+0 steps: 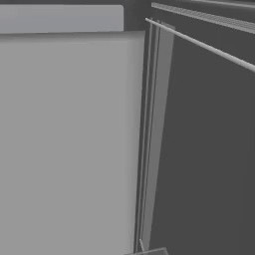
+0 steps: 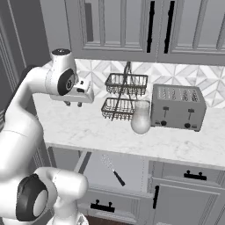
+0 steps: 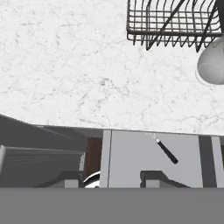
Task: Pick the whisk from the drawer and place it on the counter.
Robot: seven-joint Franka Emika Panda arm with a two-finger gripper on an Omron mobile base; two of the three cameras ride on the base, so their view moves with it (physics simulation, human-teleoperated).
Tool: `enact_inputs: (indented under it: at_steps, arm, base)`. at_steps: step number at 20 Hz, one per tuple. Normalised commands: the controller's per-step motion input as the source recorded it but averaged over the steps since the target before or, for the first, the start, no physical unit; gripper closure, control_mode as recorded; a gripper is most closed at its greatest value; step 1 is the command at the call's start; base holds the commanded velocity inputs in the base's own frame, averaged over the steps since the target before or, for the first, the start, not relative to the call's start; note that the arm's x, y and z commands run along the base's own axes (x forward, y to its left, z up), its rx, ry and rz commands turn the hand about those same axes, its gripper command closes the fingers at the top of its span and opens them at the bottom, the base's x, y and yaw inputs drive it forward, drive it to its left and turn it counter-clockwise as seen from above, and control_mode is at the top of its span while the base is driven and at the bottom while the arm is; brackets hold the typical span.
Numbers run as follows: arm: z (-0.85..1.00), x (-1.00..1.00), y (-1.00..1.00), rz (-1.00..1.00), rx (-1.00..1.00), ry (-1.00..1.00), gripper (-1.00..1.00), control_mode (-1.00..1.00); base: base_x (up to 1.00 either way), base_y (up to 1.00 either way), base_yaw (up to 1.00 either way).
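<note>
The whisk [image 2: 113,170] lies on the floor of the pulled-out drawer [image 2: 94,169], black handle toward the front right, wire head toward the back left. In the hand view the whisk [image 3: 165,151] rests slantwise in the drawer [image 3: 131,155], just below the counter [image 3: 65,65] edge. My gripper [image 2: 73,104] hangs above the left part of the marbled counter [image 2: 88,127], well above and behind the drawer, fingers pointing down. My gripper [image 3: 111,178] is open; its fingers stand apart with nothing between them.
On the counter stand a two-tier black wire basket rack [image 2: 125,96], a rounded glass jar [image 2: 140,117] and a grey toaster [image 2: 177,107]. Grey wall cabinets hang above. A closed drawer with a black handle [image 2: 194,176] sits right of the open one. A tall grey panel [image 1: 69,139] stands close on the left.
</note>
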Motion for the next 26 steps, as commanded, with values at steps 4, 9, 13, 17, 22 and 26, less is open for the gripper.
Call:
enact_inputs:
  at_steps: [4, 9, 13, 17, 22, 26]
  arm:
    - [-0.03, -0.33, -0.14, -0.03, 0.01, 0.0, -1.0, -1.0]
    - [-0.1, -0.92, -0.47, -0.11, 0.03, -0.01, -1.0, -1.0]
    - [0.0, 0.0, 0.0, 0.0, 0.0, 0.0, -1.0, 1.0]
    - [0.0, 0.0, 0.0, 0.0, 0.0, 0.0, -1.0, 1.0]
    - [0.0, 0.0, 0.0, 0.0, 0.0, 0.0, -1.0, 1.0]
    - [0.0, 0.0, 0.0, 0.0, 0.0, 0.0, -1.0, 1.0]
  base:
    - [0.0, 0.0, 0.0]
    - [0.0, 0.0, 0.0]
    - [-0.88, -0.67, -0.13]
    - [-0.5, -0.9, -0.11]
    - [0.1, -1.0, 0.06]
    - [0.3, -1.0, 0.3]
